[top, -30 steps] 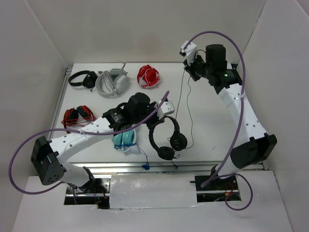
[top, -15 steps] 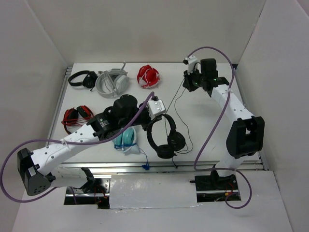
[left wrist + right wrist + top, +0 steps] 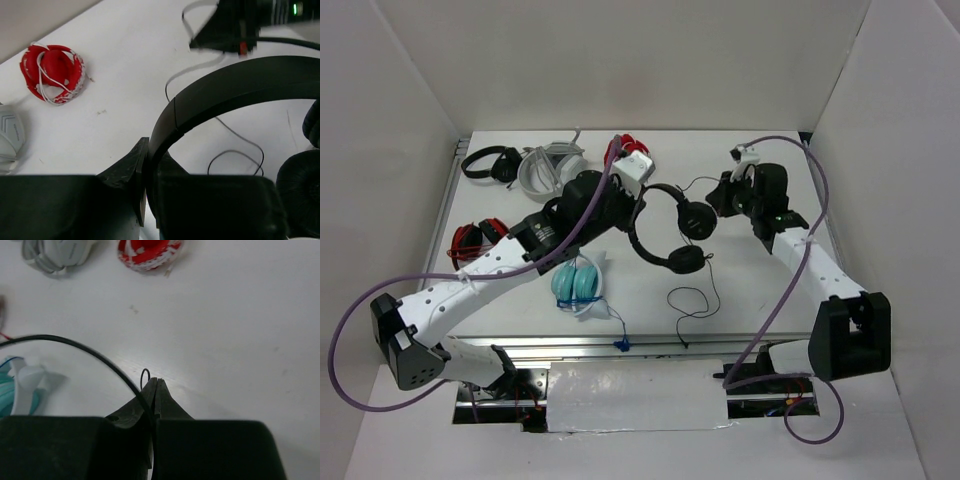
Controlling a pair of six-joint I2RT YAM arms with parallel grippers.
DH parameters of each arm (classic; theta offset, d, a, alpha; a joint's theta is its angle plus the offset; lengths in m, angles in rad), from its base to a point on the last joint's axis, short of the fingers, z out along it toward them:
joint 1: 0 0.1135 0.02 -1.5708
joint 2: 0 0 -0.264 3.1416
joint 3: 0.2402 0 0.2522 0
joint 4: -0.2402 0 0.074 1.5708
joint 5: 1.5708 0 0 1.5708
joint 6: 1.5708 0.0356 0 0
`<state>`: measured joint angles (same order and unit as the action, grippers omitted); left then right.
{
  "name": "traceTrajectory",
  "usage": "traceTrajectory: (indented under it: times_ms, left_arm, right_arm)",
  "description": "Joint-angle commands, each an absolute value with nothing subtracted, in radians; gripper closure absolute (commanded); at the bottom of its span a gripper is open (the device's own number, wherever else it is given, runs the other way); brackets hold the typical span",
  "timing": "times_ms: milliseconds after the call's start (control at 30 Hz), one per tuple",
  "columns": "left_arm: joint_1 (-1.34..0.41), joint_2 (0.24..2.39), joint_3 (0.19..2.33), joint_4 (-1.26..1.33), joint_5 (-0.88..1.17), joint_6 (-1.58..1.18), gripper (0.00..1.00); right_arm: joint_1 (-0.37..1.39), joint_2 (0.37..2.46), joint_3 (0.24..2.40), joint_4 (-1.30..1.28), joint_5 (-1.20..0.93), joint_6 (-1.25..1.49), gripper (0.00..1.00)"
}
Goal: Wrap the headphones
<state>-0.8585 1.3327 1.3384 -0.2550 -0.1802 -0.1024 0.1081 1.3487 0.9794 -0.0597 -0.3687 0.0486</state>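
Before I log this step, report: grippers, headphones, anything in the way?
Left gripper shut on headphones. Right gripper shut on cable. Teal set near left arm, not blocking.

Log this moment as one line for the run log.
left gripper: shut on headphones headband | right gripper: shut on cable | wrap: cable loose, not yet wound

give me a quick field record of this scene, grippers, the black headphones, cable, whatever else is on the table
task item: black headphones, mid-table
left gripper: shut on the headband
right gripper: shut on the cable
cable state: unwrapped, a loose loop trails toward the near edge
other items: teal headphones, red-and-black headphones, red bundle, white headphones, second black pair at far left
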Motion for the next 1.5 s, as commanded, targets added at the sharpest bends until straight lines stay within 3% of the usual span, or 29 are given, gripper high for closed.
traceTrajectory:
  times_ms: [0,400,467,633,767,1033,1200,1400,1467]
  left_arm:
    - [-0.856,1.356,1.434,-0.221,-0.270,-0.219,1.00]
    - [-0.845,1.373,1.549,-0.235,-0.550,-0.376,1.00]
    - [-0.821,1.405,1.580,-0.287,-0.630,-0.423,1.00]
    - [-0.663,1.497,1.651,-0.364,-0.584,-0.593,1.00]
    - [-0.608,1.577,1.715,-0.434,-0.647,-0.649,1.00]
    - [-0.574,1.713,1.793,-0.526,-0.787,-0.704,1.00]
    - [-0.581,1.802,1.842,-0.587,-0.795,-0.649,1.00]
    - [-0.666,1.809,1.740,-0.528,-0.851,-0.445,1.00]
    - [-0.689,1.799,1.694,-0.515,-0.813,-0.398,1.00]
  right_arm:
    - [0.185,1.298,0.879,0.119,-0.379,0.161,1.00]
    - [0.314,1.375,0.753,0.175,-0.301,0.327,1.00]
    - [0.356,1.355,0.706,0.231,-0.279,0.357,1.00]
    - [0.449,1.237,0.546,0.343,-0.250,0.454,1.00]
    - [0.584,1.120,0.509,0.296,-0.157,0.459,1.00]
    - [0.761,1.048,0.649,-0.028,0.078,0.330,1.00]
    - [0.894,1.123,0.837,-0.234,0.453,0.238,1.00]
    - [0.893,1.210,0.979,-0.211,0.760,-0.039,1.00]
    - [0.870,1.223,0.996,-0.126,0.773,-0.118,0.94]
